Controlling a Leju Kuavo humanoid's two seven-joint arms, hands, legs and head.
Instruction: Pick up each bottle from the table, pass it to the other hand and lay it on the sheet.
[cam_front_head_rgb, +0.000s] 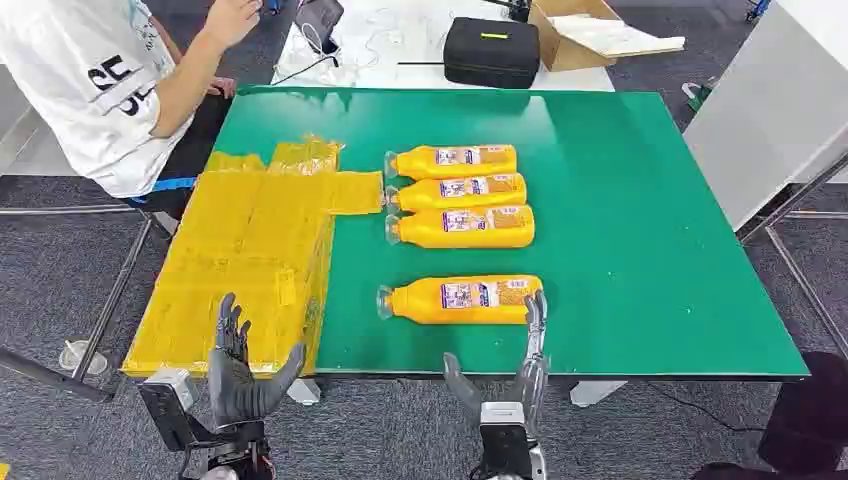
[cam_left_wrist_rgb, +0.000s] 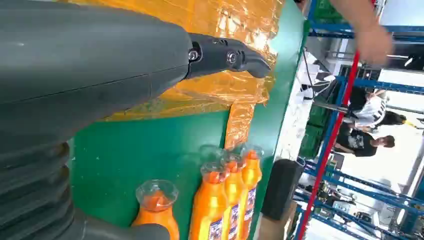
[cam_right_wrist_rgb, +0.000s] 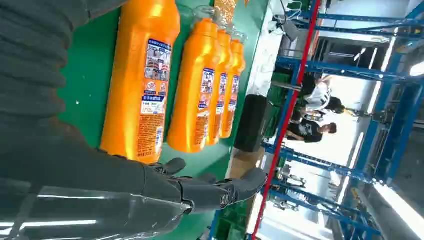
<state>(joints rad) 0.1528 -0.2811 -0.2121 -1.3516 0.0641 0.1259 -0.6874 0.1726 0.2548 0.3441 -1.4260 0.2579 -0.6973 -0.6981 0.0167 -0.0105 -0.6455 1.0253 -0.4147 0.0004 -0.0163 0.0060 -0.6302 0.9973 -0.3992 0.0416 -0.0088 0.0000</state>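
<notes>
Both hands hold nothing: the right hand (cam_front_head_rgb: 505, 375) is spread open just beside the nearest orange bottle (cam_front_head_rgb: 462, 299), the left hand (cam_front_head_rgb: 240, 370) open over the yellow sheet (cam_front_head_rgb: 240, 255). My worry: the lying bottle rolls toward the other three (round and slick) if the fingers nudge it.

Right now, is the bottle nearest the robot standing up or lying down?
Lying down. The nearest bottle rests on its side on the green table, clear cap pointing toward the yellow sheet, label facing up.
</notes>
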